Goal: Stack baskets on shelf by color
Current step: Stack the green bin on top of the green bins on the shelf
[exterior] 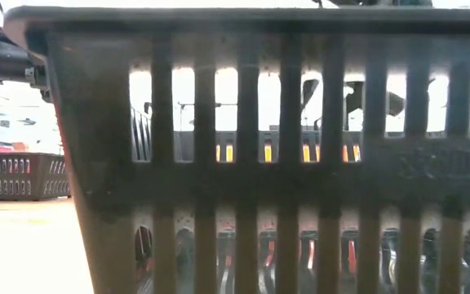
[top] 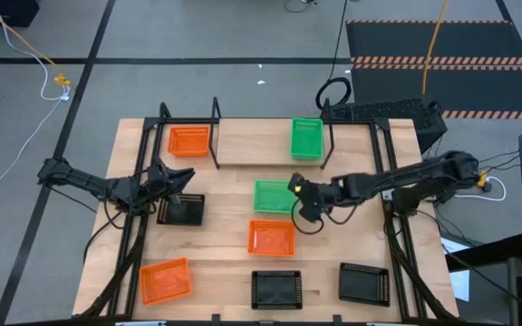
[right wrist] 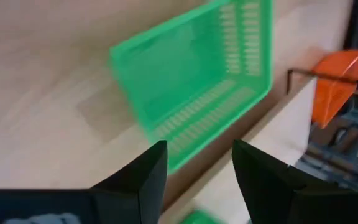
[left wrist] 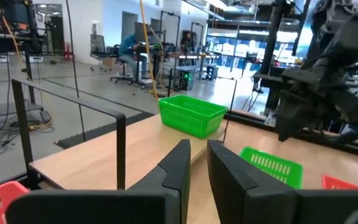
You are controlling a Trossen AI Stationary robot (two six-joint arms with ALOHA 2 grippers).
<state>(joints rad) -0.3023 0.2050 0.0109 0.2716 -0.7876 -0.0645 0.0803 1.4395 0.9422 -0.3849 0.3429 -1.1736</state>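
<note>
Black basket (exterior: 284, 163) fills nearly the whole low view, slotted wall pressed close to the lens; a second black basket (exterior: 19, 175) sits at mid-left of that frame.

Overhead count: eight baskets visible.
- Shelf (top: 252, 140) along the upper centre of the table, light board with thin black uprights. An orange basket (top: 188, 140) sits on the tabletop to its left, a green basket (top: 306, 138) at its right end, bare board between them.
- Green basket (top: 275, 196) on the tabletop at frame centre, just below the shelf edge.
- Orange basket (top: 271, 236) directly below that one, close but apart.
- Orange basket (top: 165, 280) at lower left, turned slightly askew.
- Black baskets at lower centre (top: 275, 289) and lower right (top: 364, 282), near the table's front edge.
- Black basket (top: 181, 208) at centre left, under the left gripper (top: 178, 201).

All are shallow mesh trays of the same size.

Left gripper: fingers (left wrist: 173, 168) nearly together, a narrow gap showing, nothing between them.

Right gripper (top: 299, 210) hovers at the centre green basket's right edge; fingers (right wrist: 145, 171) apart, empty, green mesh beyond them.

Open tabletop lies between the centre-left black basket and the centre pair.
</note>
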